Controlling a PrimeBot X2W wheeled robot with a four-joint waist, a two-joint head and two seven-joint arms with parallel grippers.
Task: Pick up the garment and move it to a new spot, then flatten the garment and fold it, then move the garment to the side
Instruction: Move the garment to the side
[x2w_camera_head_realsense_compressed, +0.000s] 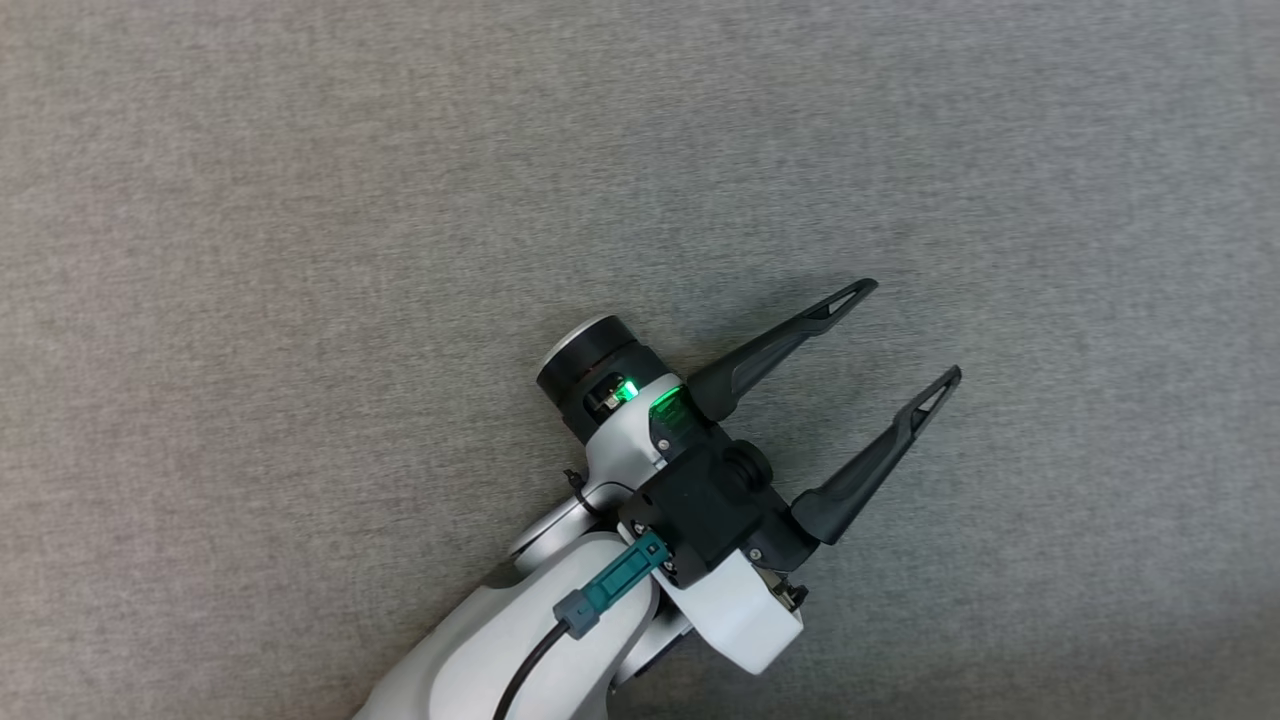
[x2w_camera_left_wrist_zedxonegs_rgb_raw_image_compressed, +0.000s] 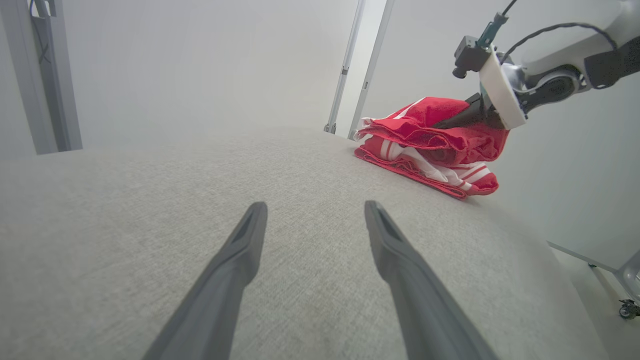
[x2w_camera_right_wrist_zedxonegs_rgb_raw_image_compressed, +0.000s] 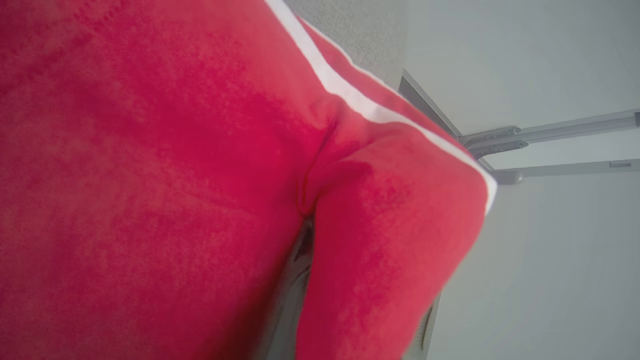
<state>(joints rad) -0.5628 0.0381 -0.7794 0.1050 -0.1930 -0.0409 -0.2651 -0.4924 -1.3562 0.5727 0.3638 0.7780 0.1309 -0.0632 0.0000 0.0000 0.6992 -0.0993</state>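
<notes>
The garment is red cloth with white stripes, bunched in folded layers near the far right edge of the grey table. My right gripper is shut on its upper layer, fingers buried in the fabric. In the right wrist view the red garment with a white stripe wraps around the fingers. My left gripper hovers open over bare grey cloth, nothing between its fingers, and in its own wrist view the left gripper points across the table, well short of the garment.
The table's right edge drops off just past the garment. Metal frame posts stand behind the table, another post at the far left. A caster wheel sits on the floor at lower right.
</notes>
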